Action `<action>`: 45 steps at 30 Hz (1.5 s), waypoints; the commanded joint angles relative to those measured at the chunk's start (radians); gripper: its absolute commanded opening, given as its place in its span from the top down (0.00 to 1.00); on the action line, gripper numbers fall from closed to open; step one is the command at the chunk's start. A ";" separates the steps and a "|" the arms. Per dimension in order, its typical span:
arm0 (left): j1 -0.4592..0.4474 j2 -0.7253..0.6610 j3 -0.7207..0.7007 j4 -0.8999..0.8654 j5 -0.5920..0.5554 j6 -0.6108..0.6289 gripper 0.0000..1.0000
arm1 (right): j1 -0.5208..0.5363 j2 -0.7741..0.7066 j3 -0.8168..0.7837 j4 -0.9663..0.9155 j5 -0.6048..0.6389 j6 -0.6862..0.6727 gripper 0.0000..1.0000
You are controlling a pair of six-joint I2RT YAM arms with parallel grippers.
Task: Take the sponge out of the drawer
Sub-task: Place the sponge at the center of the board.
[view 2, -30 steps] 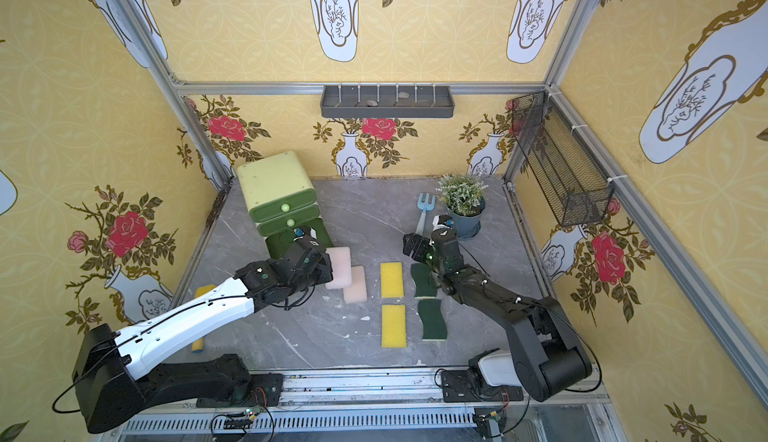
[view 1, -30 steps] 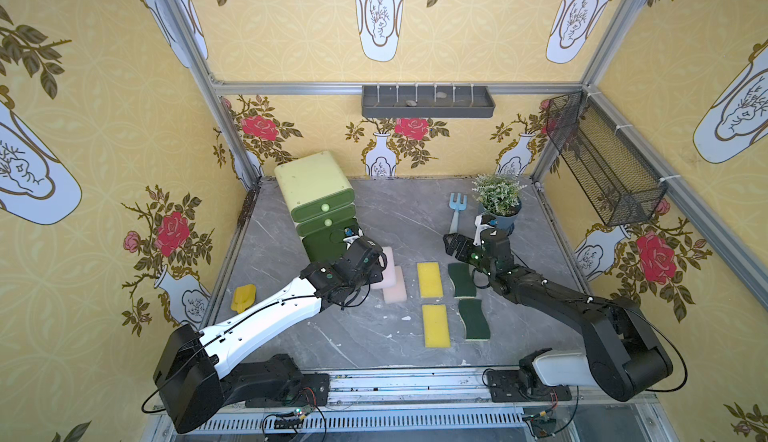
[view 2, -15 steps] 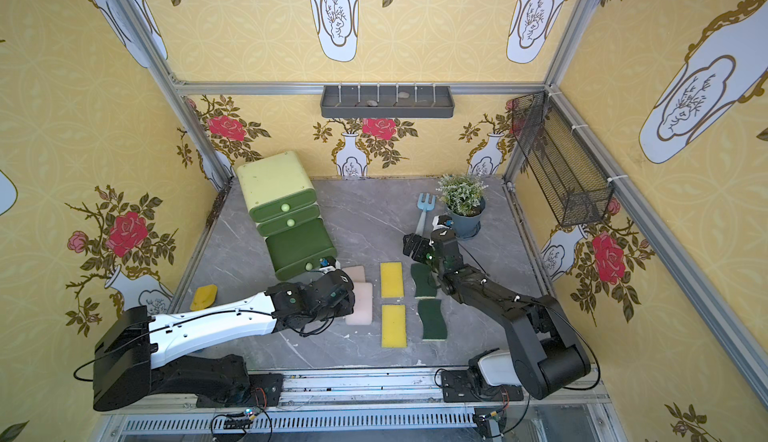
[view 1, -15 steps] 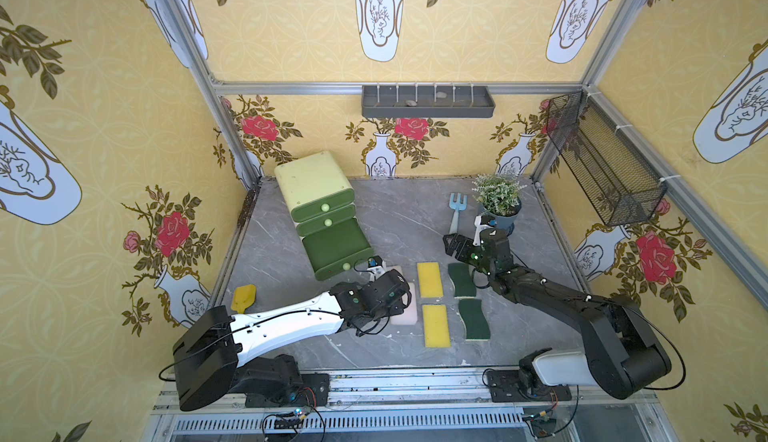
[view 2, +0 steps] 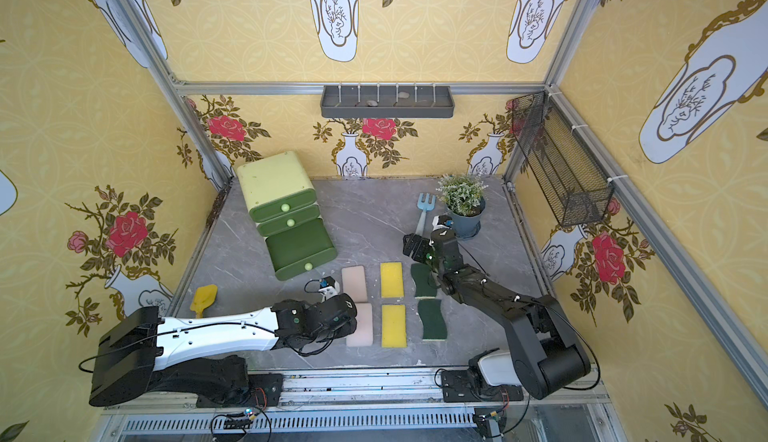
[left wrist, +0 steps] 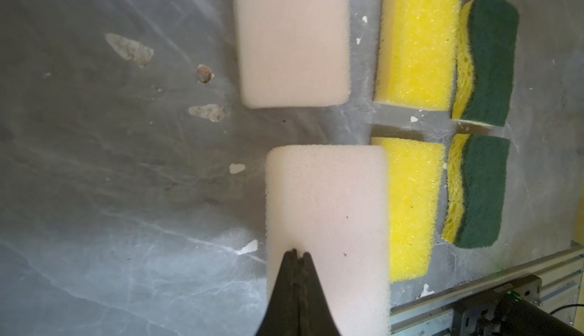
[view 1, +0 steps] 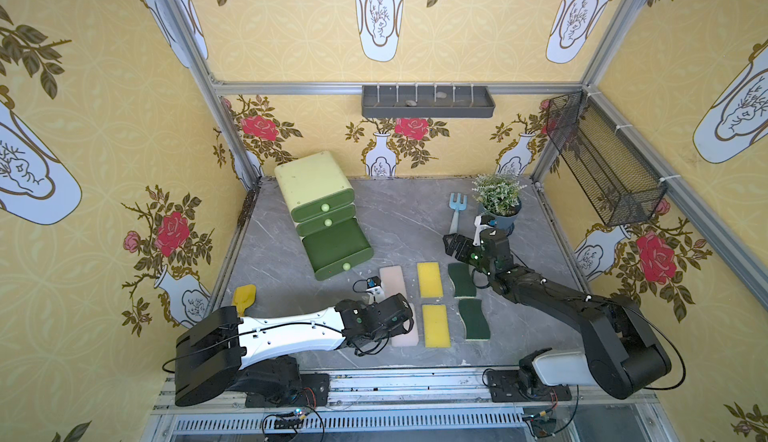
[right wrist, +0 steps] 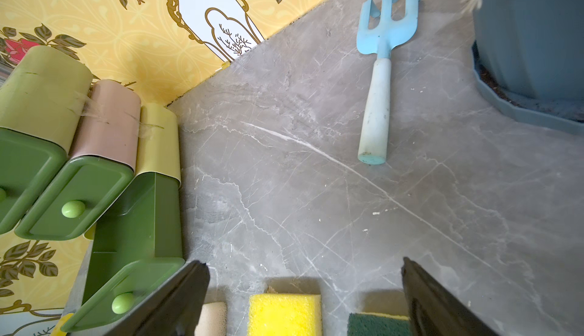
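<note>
The pink sponge [left wrist: 328,211] hangs, seemingly raised, outside the open bottom drawer [view 1: 336,246].

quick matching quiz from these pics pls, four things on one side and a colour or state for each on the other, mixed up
Things:
1. bottom drawer
2. garden fork
3. right gripper
4. scoop

Colour or state:
a. jaws wide open
b. yellow
c. pulled out
d. light blue

Pairs: 1-c, 2-d, 3-a, 4-b
</note>
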 commanded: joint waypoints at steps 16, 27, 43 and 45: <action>-0.001 0.073 -0.046 0.050 -0.003 -0.039 1.00 | 0.000 0.008 0.008 0.042 0.000 0.006 0.02; 0.000 0.084 -0.038 0.031 -0.029 -0.014 0.96 | 0.000 0.008 0.009 0.041 0.001 0.006 0.02; 0.013 0.080 -0.038 0.016 -0.041 -0.016 0.72 | 0.000 0.011 0.008 0.042 -0.002 0.006 0.03; 0.013 0.073 -0.038 0.008 -0.047 -0.019 0.68 | 0.000 0.010 0.008 0.042 -0.002 0.006 0.02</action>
